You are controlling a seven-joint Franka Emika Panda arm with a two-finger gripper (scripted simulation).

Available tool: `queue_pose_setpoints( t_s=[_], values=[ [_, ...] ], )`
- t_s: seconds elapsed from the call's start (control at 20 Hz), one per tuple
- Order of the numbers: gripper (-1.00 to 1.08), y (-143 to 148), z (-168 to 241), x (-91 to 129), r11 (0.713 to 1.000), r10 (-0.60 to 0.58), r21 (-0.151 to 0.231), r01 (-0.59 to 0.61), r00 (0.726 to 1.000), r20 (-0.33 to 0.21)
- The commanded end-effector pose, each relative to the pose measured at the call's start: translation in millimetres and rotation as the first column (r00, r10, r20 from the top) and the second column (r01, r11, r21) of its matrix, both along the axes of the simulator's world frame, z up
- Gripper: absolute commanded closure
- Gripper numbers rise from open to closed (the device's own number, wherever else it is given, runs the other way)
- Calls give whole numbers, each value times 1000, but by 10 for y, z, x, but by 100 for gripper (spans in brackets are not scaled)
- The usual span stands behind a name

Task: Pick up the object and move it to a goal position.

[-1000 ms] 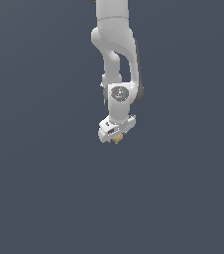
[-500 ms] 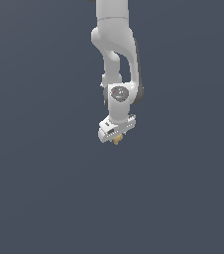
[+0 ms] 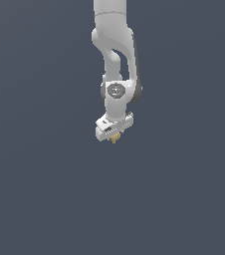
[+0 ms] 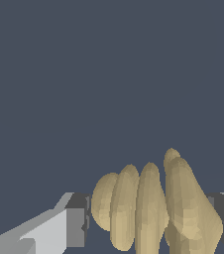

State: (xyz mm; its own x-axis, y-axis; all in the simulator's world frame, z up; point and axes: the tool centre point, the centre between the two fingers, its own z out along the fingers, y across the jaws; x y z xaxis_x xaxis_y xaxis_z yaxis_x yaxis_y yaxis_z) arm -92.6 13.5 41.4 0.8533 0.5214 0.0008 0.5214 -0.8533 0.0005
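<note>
The object is a tiny tan-yellow lumpy blob that peeks out just under the white gripper in the exterior view. In the wrist view the object fills the space between the two dark finger pads, which press on its sides. The gripper is shut on the object. The white arm hangs down from the top of the exterior view. Most of the object is hidden by the gripper in the exterior view.
A plain dark grey-blue surface surrounds the arm on every side in both views. No goal marker shows.
</note>
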Motion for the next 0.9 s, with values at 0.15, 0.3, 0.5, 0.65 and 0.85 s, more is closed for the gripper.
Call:
queue_pose_setpoints(
  t_s=[0.15, 0.3, 0.5, 0.65, 0.85],
  values=[
    [108, -297, 214, -78, 1000, -1, 0, 1, 1000, 1],
    [108, -515, 373, -137, 1000, -1, 0, 1, 1000, 0],
    [108, -865, 630, -228, 1000, -1, 0, 1, 1000, 0],
    [108, -1130, 825, -294, 1000, -1, 1, 1, 1000, 0],
    [108, -1427, 1045, -364, 1000, -1, 2, 1, 1000, 0]
  ],
)
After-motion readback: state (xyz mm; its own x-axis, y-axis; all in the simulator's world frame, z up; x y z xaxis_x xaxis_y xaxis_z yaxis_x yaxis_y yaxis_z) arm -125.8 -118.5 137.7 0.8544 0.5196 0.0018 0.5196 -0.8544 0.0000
